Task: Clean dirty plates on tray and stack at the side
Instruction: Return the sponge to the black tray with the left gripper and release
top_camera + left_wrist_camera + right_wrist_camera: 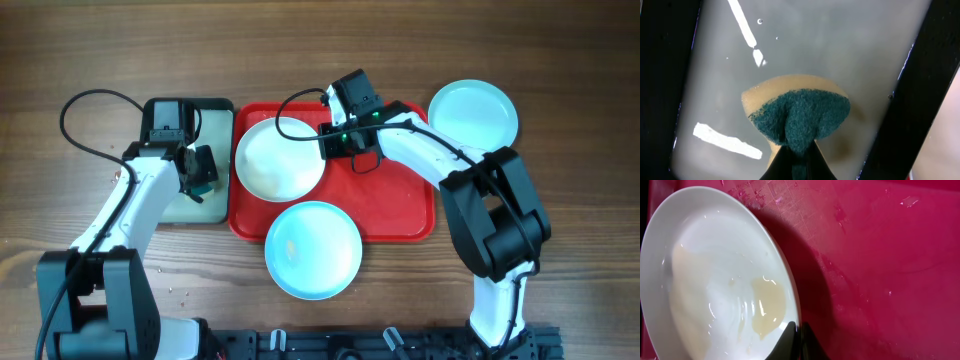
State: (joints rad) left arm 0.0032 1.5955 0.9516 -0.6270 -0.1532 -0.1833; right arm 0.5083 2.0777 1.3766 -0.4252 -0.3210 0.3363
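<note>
The white plate (278,157) lies at the left of the red tray (400,200). My right gripper (335,140) is shut on the white plate's right rim; the right wrist view shows the plate (705,275) with a yellowish smear and the rim between the fingers (798,340). One aqua plate (313,250) overlaps the tray's front edge. The other aqua plate (474,112) lies on the table right of the tray. My left gripper (203,170) is shut on a green-and-tan sponge (799,116) over the grey-green tray (215,115).
The grey-green tray (720,75) holds wet film with glare streaks, and its black rim (920,100) frames it. Cables loop at the far left (85,120) and above the red tray. Wooden table all round.
</note>
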